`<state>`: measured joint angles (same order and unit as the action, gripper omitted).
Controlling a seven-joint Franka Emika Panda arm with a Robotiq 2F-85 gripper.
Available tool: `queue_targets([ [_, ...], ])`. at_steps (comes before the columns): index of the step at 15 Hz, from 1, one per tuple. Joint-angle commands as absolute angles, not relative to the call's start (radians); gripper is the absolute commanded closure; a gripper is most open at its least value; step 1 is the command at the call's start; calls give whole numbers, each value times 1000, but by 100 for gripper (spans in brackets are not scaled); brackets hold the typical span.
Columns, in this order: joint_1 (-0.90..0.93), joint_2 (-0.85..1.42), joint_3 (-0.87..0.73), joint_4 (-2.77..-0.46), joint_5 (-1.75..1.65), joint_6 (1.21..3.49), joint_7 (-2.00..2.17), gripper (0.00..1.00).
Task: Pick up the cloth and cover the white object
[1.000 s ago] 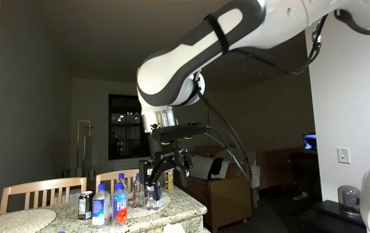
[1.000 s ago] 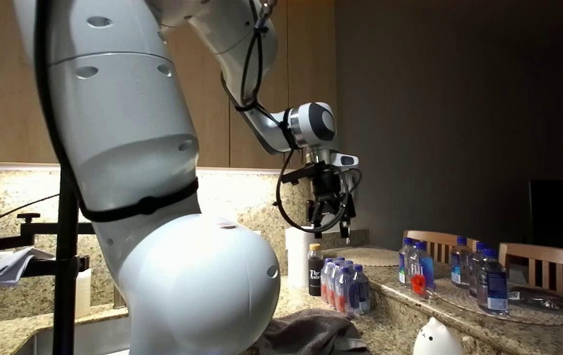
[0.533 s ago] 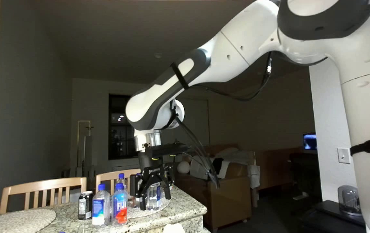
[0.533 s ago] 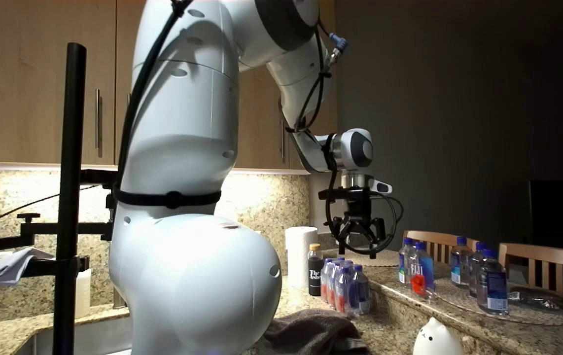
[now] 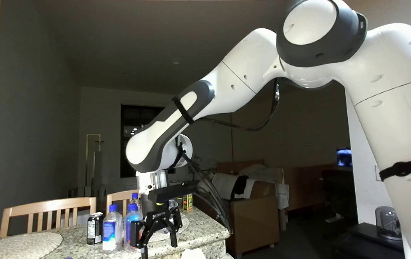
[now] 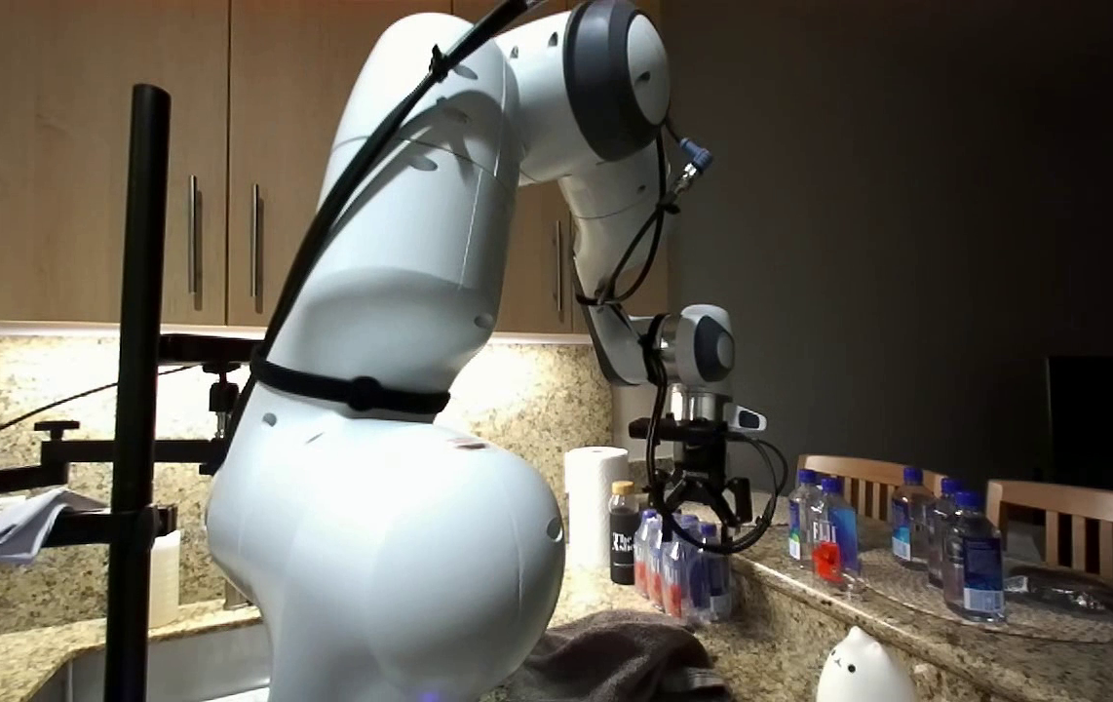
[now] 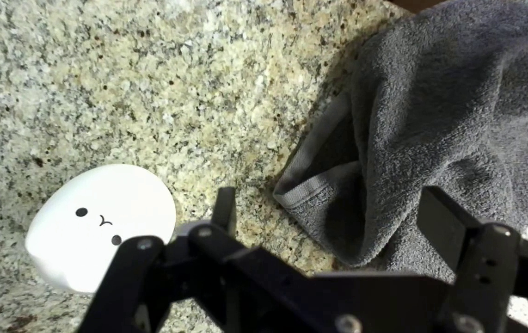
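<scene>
The grey cloth (image 7: 430,120) lies crumpled on the granite counter at the right of the wrist view, with a hemmed corner pointing left. In an exterior view the cloth (image 6: 615,658) lies at the bottom, partly behind the arm's base. The white object (image 7: 125,194), a rounded figure with a small face, sits left of the cloth. It also shows in both exterior views (image 6: 863,673) (image 5: 193,254), cut by the lower edge. My gripper (image 7: 331,206) is open and empty above the counter, pointing down. It also shows in both exterior views (image 5: 159,246) (image 6: 700,548). The cloth's corner appears between its fingers.
Packed small bottles (image 6: 678,575), a dark bottle (image 6: 623,546) and a paper towel roll (image 6: 595,507) stand behind. A raised granite ledge (image 6: 810,597) carries upright water bottles (image 6: 976,565) and a can (image 5: 95,228). A sink (image 6: 167,668) lies beside the arm's base.
The arm has swung and lowered. The gripper has moved down in both exterior views, staying open. The cloth and white object have not visibly moved.
</scene>
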<state>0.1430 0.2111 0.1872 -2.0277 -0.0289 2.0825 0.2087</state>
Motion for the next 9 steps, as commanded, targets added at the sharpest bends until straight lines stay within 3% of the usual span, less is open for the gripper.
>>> queue_targets([
  [1,164,154,173,-2142,-11,2216,216,0],
  [6,198,145,190,-2270,2,2329,228,0],
  [9,217,196,187,-2236,-17,2263,212,0],
])
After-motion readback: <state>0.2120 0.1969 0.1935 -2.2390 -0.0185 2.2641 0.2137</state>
